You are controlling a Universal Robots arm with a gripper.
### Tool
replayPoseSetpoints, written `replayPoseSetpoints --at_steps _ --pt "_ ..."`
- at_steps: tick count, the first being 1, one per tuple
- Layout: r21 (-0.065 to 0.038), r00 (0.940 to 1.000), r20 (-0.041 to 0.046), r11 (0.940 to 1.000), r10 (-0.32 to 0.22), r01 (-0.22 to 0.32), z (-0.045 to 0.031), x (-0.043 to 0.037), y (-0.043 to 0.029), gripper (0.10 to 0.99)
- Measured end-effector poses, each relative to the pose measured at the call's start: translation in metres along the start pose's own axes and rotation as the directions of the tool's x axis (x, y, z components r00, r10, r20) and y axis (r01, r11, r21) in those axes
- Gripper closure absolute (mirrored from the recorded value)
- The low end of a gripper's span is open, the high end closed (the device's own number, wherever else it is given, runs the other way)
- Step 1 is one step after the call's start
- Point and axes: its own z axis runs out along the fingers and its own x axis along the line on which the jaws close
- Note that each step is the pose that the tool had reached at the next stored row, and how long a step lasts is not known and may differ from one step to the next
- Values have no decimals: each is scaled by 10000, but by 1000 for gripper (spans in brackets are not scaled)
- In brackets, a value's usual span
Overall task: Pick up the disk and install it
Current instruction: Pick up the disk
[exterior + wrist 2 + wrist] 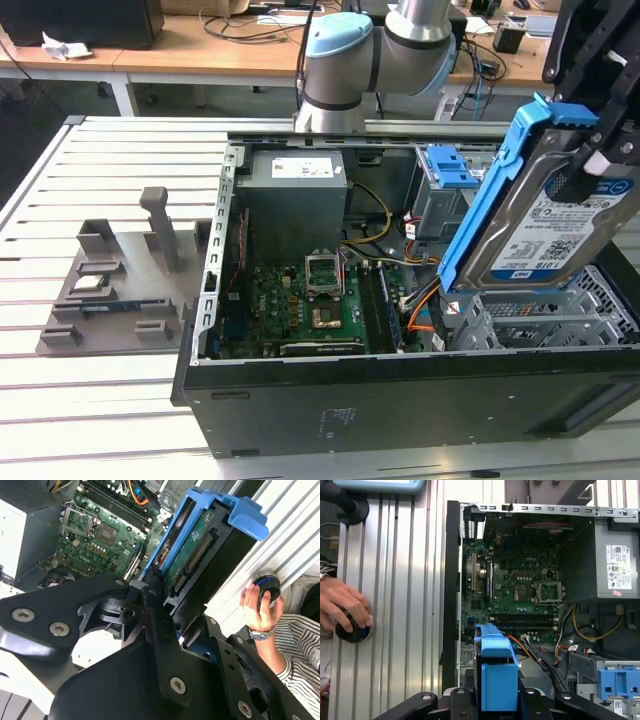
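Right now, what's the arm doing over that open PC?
The arm's gripper is shut on the disk and holds it in the air on a slant above the open computer case. In the exterior view the disk is over the drive cage at that view's right, and it is not yet seated in it. Beside the case, a person's hand rests on a round black knob on the slatted table.
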Motion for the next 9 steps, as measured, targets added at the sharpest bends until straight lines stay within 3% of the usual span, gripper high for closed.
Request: replayPoseSetpoints --at_steps 9 --pt "-25 10000 -8 10000 1 -1 32 2 -173 722"
